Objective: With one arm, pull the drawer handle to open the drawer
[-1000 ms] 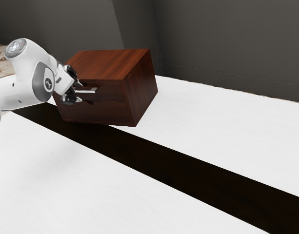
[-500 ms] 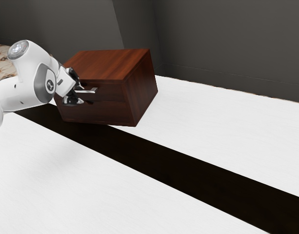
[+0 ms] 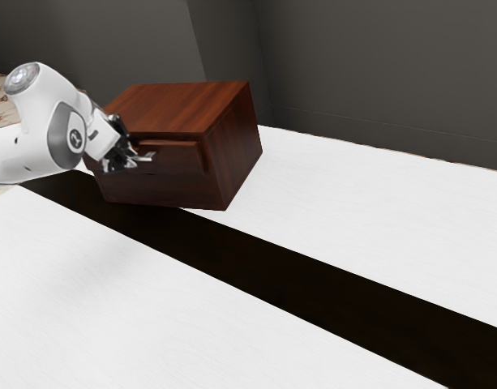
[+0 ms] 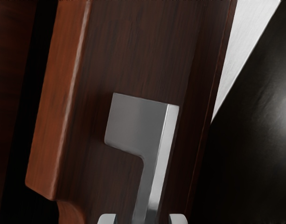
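Mid-pull: the top drawer [image 3: 175,154] of the wooden cabinet [image 3: 191,101] — which stands toward the table's [image 3: 370,219] far edge, at the exterior view's left — sits partly out of its case. The gripper [image 3: 125,157] is clenched on the metal handle [image 4: 143,128]. Next, I judge, comes a straight draw away from the cabinet, grip kept firm. The arm [image 3: 37,138] reaches in low, hand pointing at the drawer front.

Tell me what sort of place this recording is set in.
Likely a bare simulated test room rather than a lived-in home: plain grey walls, a white table crossed by a dark band, and a wooden drawer cabinet standing on it.
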Robot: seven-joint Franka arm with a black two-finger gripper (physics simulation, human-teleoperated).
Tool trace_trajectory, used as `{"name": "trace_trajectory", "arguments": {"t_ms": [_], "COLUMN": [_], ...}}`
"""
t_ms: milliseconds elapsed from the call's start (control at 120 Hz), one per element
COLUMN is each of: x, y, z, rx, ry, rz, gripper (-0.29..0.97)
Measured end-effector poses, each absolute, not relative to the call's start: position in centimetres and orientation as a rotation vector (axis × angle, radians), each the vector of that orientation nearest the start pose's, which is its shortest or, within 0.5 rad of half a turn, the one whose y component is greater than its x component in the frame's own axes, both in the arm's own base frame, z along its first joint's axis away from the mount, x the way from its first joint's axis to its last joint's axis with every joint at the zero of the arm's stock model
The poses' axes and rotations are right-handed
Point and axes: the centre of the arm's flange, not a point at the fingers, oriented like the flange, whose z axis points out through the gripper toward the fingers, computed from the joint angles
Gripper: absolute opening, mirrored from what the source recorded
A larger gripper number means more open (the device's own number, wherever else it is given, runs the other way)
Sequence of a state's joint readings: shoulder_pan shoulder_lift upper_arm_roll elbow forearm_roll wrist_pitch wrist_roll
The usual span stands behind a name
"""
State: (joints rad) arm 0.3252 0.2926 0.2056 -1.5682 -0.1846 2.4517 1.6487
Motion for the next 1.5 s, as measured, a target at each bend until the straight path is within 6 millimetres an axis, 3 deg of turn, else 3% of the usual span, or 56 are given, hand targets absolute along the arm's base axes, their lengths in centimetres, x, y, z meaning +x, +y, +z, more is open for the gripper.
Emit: {"name": "trace_trajectory", "arguments": {"t_ms": [350, 1500], "x": [59.8, 52.0], "y": [33.2, 30.6], "z": [54.3, 54.7], "rx": [-2.287, -2.34], "ry": [1.318, 1.349], "rz": [-0.486, -0.494], "gripper": [0.07, 0.04]}}
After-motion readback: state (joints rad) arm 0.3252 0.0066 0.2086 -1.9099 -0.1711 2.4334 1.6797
